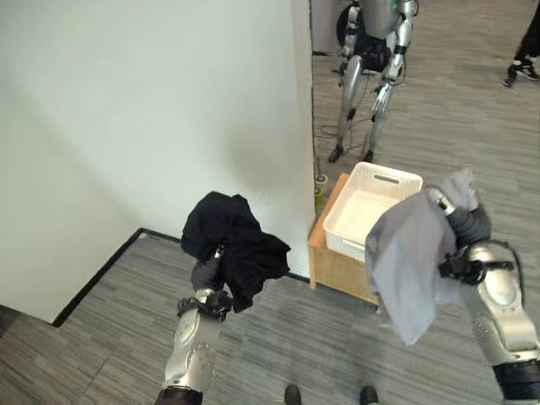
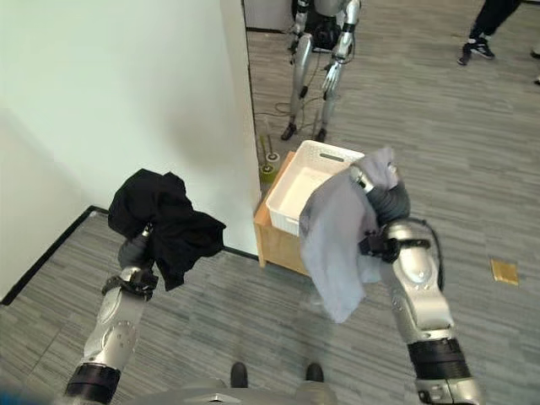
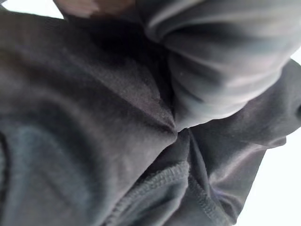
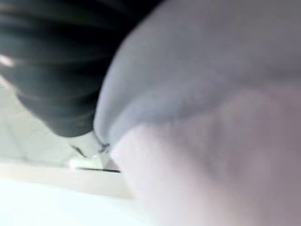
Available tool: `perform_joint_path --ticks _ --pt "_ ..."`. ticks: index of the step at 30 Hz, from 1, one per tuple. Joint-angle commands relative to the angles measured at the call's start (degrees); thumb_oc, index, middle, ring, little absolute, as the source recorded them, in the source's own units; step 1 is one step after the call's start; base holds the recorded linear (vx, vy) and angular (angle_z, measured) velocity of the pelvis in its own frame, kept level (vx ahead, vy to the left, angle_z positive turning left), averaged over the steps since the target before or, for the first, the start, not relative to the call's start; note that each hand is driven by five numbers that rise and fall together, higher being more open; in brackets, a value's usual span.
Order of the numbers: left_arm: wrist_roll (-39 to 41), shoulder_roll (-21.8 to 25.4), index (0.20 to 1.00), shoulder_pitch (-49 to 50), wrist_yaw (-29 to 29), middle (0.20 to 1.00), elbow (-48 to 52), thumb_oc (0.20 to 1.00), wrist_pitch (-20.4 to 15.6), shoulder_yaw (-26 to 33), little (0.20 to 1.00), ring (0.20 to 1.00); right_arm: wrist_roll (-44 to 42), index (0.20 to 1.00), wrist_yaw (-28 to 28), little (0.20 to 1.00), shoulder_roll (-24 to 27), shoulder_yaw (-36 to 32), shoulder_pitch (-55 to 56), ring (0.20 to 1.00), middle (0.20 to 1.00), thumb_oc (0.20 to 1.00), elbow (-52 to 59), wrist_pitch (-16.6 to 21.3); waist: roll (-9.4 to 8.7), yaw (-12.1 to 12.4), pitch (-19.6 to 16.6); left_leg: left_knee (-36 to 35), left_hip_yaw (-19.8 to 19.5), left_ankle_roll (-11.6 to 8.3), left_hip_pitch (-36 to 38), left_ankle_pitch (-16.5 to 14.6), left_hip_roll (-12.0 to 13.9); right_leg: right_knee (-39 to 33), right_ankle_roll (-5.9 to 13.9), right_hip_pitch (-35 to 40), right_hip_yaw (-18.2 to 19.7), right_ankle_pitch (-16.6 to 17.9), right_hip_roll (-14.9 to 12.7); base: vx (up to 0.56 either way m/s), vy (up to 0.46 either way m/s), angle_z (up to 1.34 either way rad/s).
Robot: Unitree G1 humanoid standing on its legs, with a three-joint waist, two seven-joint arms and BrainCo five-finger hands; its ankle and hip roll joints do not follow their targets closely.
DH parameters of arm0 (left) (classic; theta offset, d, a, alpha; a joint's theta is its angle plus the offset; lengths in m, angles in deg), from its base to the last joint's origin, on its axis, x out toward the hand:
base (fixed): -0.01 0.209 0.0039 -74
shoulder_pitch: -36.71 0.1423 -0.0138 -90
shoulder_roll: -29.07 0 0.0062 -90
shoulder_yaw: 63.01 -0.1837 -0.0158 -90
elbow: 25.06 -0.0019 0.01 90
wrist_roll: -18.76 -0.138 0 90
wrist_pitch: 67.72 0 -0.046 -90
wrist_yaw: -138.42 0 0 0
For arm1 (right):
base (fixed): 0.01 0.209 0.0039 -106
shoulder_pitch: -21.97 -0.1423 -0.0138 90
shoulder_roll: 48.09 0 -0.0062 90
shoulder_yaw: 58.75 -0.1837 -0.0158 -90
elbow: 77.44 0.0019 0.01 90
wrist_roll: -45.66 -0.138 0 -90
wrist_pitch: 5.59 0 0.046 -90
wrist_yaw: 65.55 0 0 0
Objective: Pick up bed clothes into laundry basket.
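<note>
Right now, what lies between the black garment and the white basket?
In the left eye view, the white wall's corner edge stands between black garment and white basket.

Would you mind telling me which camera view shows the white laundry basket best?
The right eye view: the white laundry basket sits on a wooden stand, rim and handle slot visible, partly covered by the grey cloth. The left eye view shows it similarly. The right wrist view shows a blurred white edge that may be its rim.
</note>
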Motion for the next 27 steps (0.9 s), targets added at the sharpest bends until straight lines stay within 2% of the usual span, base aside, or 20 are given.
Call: perform_joint_path --ticks 1,2,3,4,5,11,18,22,27 --pt "1.35 4.72 0.2 -4.13 -3.34 0.2 2.72 0.2 -1.45 -2.82 0.2 0.2 -2.48 0.2 -1.69 0.2 5.12 5.83 -13.67 0.2 0.2 0.2 -10.95 2.79 -4.1 1.77 -3.48 0.34 -0.65 -1.7 0.19 -0.22 -0.97 0.98 0.76 0.48 -1.63 -1.98 -1.42 0.06 -0.045 0.04" --pt "1.86 5.25 0.2 -3.46 -3.59 0.2 3.13 0.2 -1.31 -3.26 0.2 0.2 -2.38 0.2 -1.67 0.2 8.11 7.49 -17.0 0.2 0.2 0.2 -14.63 1.89 -4.51 2.18 -3.43 0.34 -0.79 -1.81 0.08 -0.16 -0.88 0.92 0.67 0.48 -1.76 -1.91 -1.32 0.04 -0.03 0.01" --pt "1.86 5.25 0.2 -3.46 -3.59 0.2 3.13 0.2 -1.31 -3.26 0.2 0.2 -2.38 0.2 -1.67 0.2 8.11 7.49 -17.0 0.2 0.2 0.2 -14.63 1.89 -4.51 2.18 -3.43 0.34 -0.79 -1.81 0.08 -0.16 -0.88 0.92 0.67 0.48 -1.76 -1.91 -1.32 0.04 -0.034 0.07" --pt "2.98 5.94 0.2 -2.43 -4.41 0.2 3.54 0.2 -0.82 -3.58 0.2 0.2 -0.04 0.2 -2.18 0.2 12.71 12.29 -25.65 0.2 0.2 0.2 -22.08 0.5 -4.84 2.74 -3.0 0.34 -0.92 -2.09 -0.3 -0.06 -0.68 0.86 0.55 0.22 -1.65 -1.83 -1.08 0.04 -0.03 0.08" --pt "3.07 6.19 0.2 -2.04 -4.64 0.2 3.46 0.2 -0.75 -3.51 0.2 0.2 0.89 0.2 -2.19 0.2 14.01 14.77 -29.72 0.2 0.2 0.2 -25.7 0.1 -4.87 2.9 -2.83 0.34 -0.95 -2.2 -0.53 -0.03 -0.61 0.86 0.53 0.04 -1.87 -1.8 -0.99 0.06 -0.036 0.03" --pt "4.16 7.64 0.2 -0.25 -4.7 0.2 3.96 0.2 -0.45 -3.72 0.2 0.2 4.86 0.2 -3.55 0.2 17.23 24.85 -47.83 0.2 0.2 0.2 -40.7 -2.07 -5.09 4.75 -1.61 0.34 -1.86 -2.69 -3.0 0.56 -0.33 0.86 0.19 -1.88 -2.65 -1.72 -0.5 0.02 -0.012 0.07" --pt "5.22 9.4 0.2 -0.55 -3.83 0.2 6.8 0.2 -1.11 -3.37 0.2 0.2 4.82 0.2 -3.81 0.2 16.21 35.09 -63.98 0.2 0.2 0.2 -54.8 -3.4 -4.92 6.35 2.14 0.34 -3.0 -3.18 -7.91 2.14 -0.07 0.86 -0.01 -6.41 -3.25 -0.45 -0.14 -0.05 -0.023 0.14" --pt "5.79 10.58 0.2 -0.64 -3.71 0.2 9.07 0.2 -1.3 -4.02 0.2 0.2 5.12 0.2 -5.96 0.2 14.79 38.86 -72.4 0.2 0.2 0.2 -62.45 -3.91 -4.54 6.97 4.53 0.34 -3.54 -3.33 -10.44 2.93 -0.11 0.86 -0.17 -8.7 -3.5 0.17 -0.04 -0.03 -0.009 0.09" --pt "6.02 11.53 0.2 -1.57 -3.02 0.2 10.99 0.2 -1.63 -5.41 0.2 0.2 7.29 0.2 -8.05 0.2 13.66 41.52 -77.47 0.2 0.2 0.2 -69.61 -4.62 -3.7 7.88 6.6 0.34 -4.51 -3.49 -13.9 4.03 -0.29 0.86 -0.17 -11.97 -3.59 0.85 0.08 -0.04 -0.006 0.06"
